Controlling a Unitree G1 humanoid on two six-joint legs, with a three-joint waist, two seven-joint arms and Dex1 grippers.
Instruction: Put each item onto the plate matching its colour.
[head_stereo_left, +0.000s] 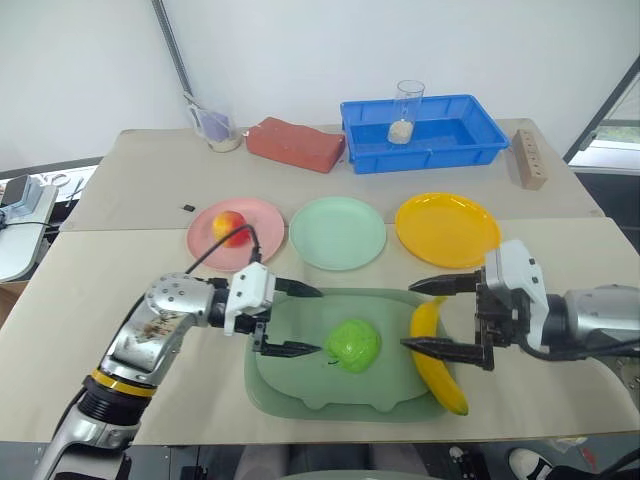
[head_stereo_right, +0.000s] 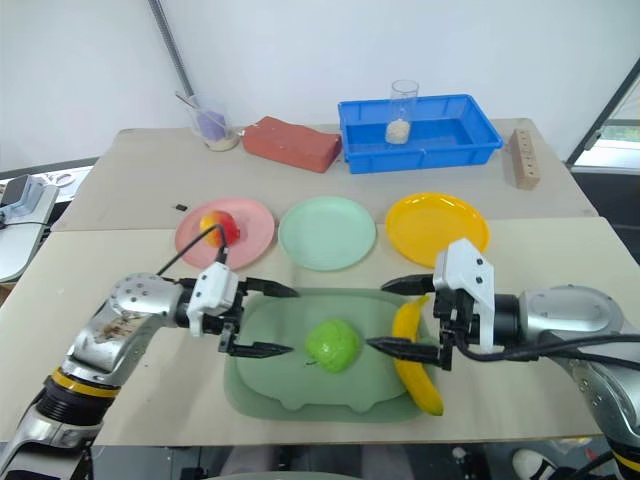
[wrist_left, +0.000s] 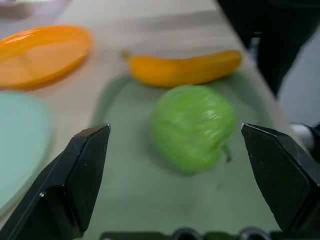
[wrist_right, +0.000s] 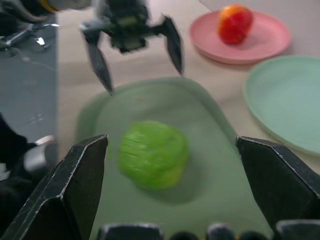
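The red-and-yellow apple (head_stereo_left: 230, 226) sits on the pink plate (head_stereo_left: 262, 220). Beside it, the mint green plate (head_stereo_left: 338, 232) and the yellow plate (head_stereo_left: 447, 229) hold nothing. A lumpy green fruit (head_stereo_left: 352, 345) rests in the large green tray (head_stereo_left: 300, 385), and the yellow banana (head_stereo_left: 436, 358) lies along the tray's right edge. My left gripper (head_stereo_left: 300, 320) is open just left of the green fruit, pointing at it. On the tray's right, my right gripper (head_stereo_left: 440, 315) is open over the banana, pointing left. Neither holds anything.
A blue bin (head_stereo_left: 424, 132) with a clear glass (head_stereo_left: 406, 112) stands at the back. A red brick-like block (head_stereo_left: 295, 144) and a cup with a spoon (head_stereo_left: 218, 128) stand to its left. A wooden block (head_stereo_left: 530, 158) is at the far right.
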